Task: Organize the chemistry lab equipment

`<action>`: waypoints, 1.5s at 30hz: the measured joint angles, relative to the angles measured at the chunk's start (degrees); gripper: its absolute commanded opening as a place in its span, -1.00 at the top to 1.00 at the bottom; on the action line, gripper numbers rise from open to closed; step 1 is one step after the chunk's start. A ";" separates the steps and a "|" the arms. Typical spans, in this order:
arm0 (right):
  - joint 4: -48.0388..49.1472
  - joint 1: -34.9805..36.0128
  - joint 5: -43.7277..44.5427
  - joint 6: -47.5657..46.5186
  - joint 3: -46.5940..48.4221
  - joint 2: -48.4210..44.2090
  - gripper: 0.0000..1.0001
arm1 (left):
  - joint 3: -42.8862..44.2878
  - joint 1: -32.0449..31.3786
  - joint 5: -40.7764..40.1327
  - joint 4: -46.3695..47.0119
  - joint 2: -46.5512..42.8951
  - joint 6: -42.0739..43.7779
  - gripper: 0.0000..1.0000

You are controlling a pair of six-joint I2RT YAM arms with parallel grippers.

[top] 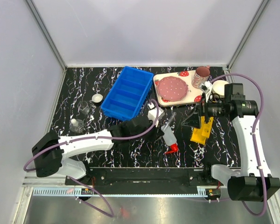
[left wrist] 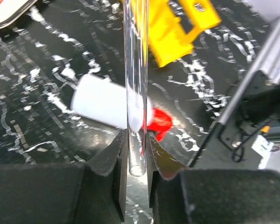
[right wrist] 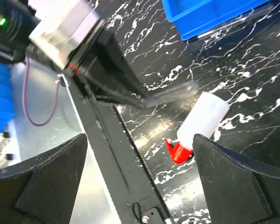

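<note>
My left gripper (top: 155, 127) (left wrist: 137, 154) is shut on a thin clear tube (left wrist: 136, 79) (top: 169, 119), which stands up between its pads above the table. Under it lies the white squeeze bottle (top: 169, 136) (left wrist: 105, 105) (right wrist: 203, 119) on its side, red nozzle (left wrist: 158, 122) toward the near edge. The yellow holed rack (top: 202, 129) (left wrist: 177, 28) sits just to the right. My right gripper (top: 192, 122) (right wrist: 140, 179) hangs open over the rack's left side, holding nothing. Two small clear beakers (top: 85, 108) (top: 75, 125) and a tiny white dish (top: 97, 98) stand at the left.
A blue divided bin (top: 126, 92) (right wrist: 210, 14) sits at the back centre. Behind the rack are a strawberry-print tray (top: 192, 95), a pink mug (top: 202, 74) and a cream bowl (top: 220, 87). The two arms are close together near the bottle.
</note>
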 measured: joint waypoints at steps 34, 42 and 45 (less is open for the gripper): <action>3.48 5.29 1.29 18.43 -1.44 14.51 0.50 | 3.28 -7.06 -0.70 5.33 2.03 -1.68 0.73; 3.72 5.38 1.64 18.10 -1.44 13.33 0.63 | 3.76 -7.34 -2.36 4.96 2.45 -1.84 0.16; 3.91 5.05 2.14 18.12 -1.46 11.30 0.63 | 3.76 -7.39 -4.31 4.87 2.25 -2.25 -0.24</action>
